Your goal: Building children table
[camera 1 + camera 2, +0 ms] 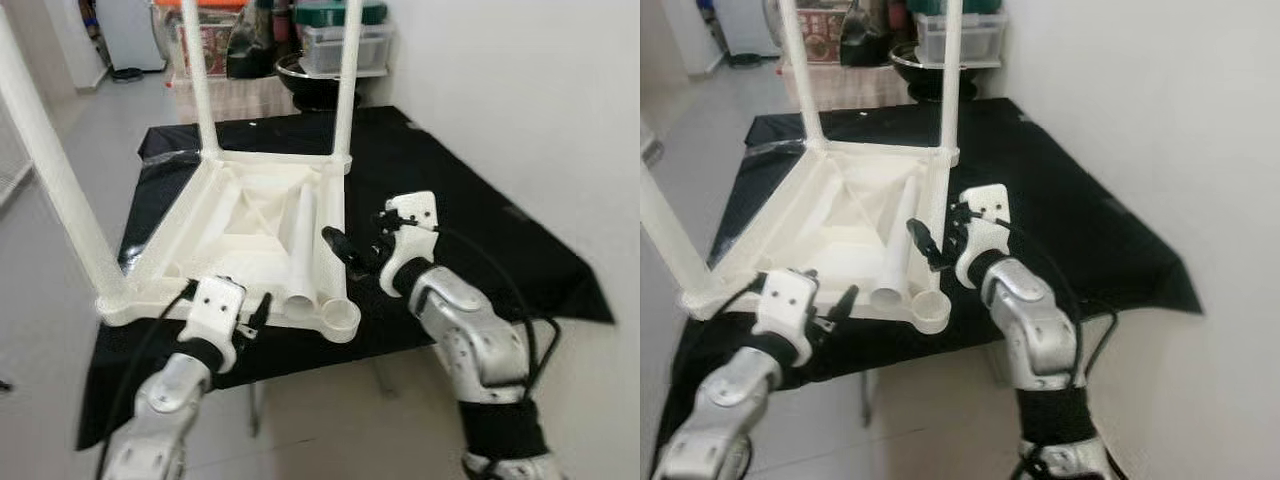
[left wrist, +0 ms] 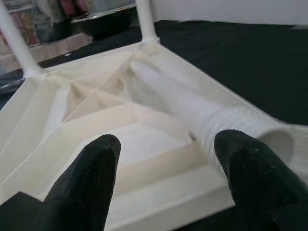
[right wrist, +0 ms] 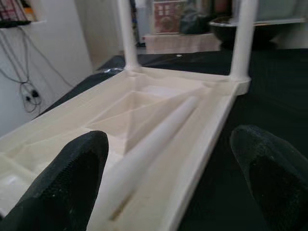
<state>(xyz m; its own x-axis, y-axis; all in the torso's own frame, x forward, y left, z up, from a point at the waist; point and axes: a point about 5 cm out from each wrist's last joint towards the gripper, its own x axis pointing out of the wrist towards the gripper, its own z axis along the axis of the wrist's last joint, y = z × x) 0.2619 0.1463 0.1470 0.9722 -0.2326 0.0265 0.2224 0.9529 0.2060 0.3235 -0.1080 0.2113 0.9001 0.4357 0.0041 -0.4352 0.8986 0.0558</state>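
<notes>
A white plastic children's table [image 1: 240, 225] lies upside down on a black-covered table [image 1: 470, 210]. Three legs stand fitted in it: far left [image 1: 200, 80], far right [image 1: 347, 80] and near left [image 1: 55, 170]. A loose fourth leg [image 1: 303, 250] lies inside the underside along its right rim, also seen in the left wrist view [image 2: 192, 106]. The near right corner socket [image 1: 340, 318] holds nothing. My left gripper [image 1: 255, 318] is open just before the near rim, close to the loose leg's end. My right gripper [image 1: 350, 245] is open beside the right rim.
A white wall [image 1: 520, 90] runs along the right. Behind the black table stand a black bowl [image 1: 305, 75], storage boxes [image 1: 345, 40] and a low shelf [image 1: 225, 95]. Pale floor [image 1: 100, 120] lies to the left and in front.
</notes>
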